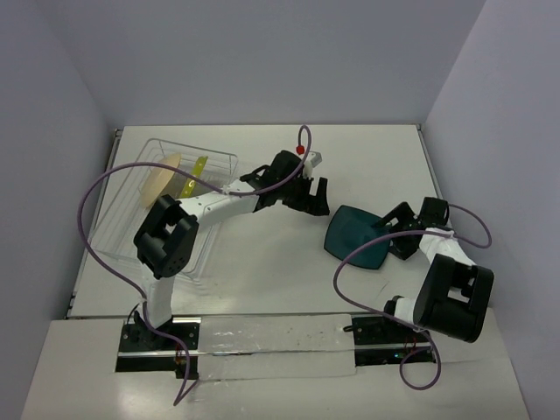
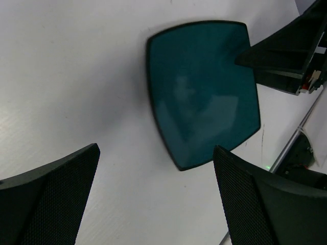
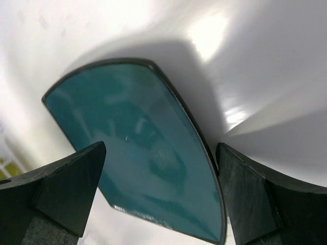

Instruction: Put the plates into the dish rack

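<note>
The teal plate lies flat on the white counter, right of centre in the top view and well apart from the rack. The right pincer sits at the plate's right edge with its jaws spread wide. In the right wrist view the pincer has a finger on either side of the near part of the plate; whether either one touches it I cannot tell.

The left pincer hangs above the counter just left of the plate, upper centre of the frame, jaws wide apart and holding nothing. Its wrist view looks down on the plate, with the right pincer's dark finger reaching over the plate's upper right corner.

The rack stands at the upper left of the top view. A cream plate and a yellow-green plate stand on edge in it, side by side near its far end.
</note>
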`<state>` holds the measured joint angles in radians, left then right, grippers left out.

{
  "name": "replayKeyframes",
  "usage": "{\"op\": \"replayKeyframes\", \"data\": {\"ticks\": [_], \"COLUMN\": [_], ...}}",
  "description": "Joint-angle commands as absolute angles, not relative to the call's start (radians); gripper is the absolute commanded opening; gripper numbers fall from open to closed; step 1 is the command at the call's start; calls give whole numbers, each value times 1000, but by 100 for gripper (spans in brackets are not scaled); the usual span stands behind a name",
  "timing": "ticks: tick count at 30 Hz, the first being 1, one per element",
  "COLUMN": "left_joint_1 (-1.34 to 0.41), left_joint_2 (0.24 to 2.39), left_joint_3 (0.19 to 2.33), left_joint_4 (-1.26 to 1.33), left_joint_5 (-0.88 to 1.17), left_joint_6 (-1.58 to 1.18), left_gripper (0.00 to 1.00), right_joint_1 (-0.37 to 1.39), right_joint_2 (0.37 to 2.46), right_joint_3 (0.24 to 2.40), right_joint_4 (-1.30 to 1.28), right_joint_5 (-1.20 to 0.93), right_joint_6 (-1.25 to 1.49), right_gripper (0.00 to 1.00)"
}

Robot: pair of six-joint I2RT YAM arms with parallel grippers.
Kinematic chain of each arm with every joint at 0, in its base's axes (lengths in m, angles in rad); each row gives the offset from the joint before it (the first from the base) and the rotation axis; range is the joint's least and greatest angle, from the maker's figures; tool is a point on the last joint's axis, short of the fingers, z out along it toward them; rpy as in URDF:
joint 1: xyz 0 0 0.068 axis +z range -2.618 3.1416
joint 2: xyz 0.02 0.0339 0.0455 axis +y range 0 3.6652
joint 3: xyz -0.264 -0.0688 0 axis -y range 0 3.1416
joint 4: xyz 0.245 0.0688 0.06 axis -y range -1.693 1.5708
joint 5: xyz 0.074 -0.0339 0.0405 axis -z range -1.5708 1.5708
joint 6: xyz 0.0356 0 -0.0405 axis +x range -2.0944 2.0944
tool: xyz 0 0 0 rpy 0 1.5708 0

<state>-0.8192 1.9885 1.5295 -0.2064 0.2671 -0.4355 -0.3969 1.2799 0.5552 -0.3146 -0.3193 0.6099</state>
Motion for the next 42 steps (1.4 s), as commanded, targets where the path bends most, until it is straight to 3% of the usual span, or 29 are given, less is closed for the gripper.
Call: {"op": "replayKeyframes", "data": {"ticks": [1,12,31,36,42], "left_joint_1": [-822,-870,-918,-917,-918], "left_joint_2": [1976,1978,2089,2110,2129], "left_joint_3": [1440,1191,1193,1177,1177], "left_joint_4": [-106,122,391,513,639], "left_joint_5": [355,387,433,461,521], "left_joint_6": [-525,-691,-859,-889,-897], "left_gripper": [99,99,90,89,82], "right_joint_1": [-342,-291,-290,-291,-282], "right_joint_2": [1310,1272,1307,1347,1386], "right_joint_3": [496,456,453,456,466], "right_joint_4": [-329,-329,-337,-328,-319], "right_joint_5": [-351,-341,-347,-349,-352], "right_joint_6": [642,625,580,576,570], "right_gripper": [96,95,95,92,84]}}
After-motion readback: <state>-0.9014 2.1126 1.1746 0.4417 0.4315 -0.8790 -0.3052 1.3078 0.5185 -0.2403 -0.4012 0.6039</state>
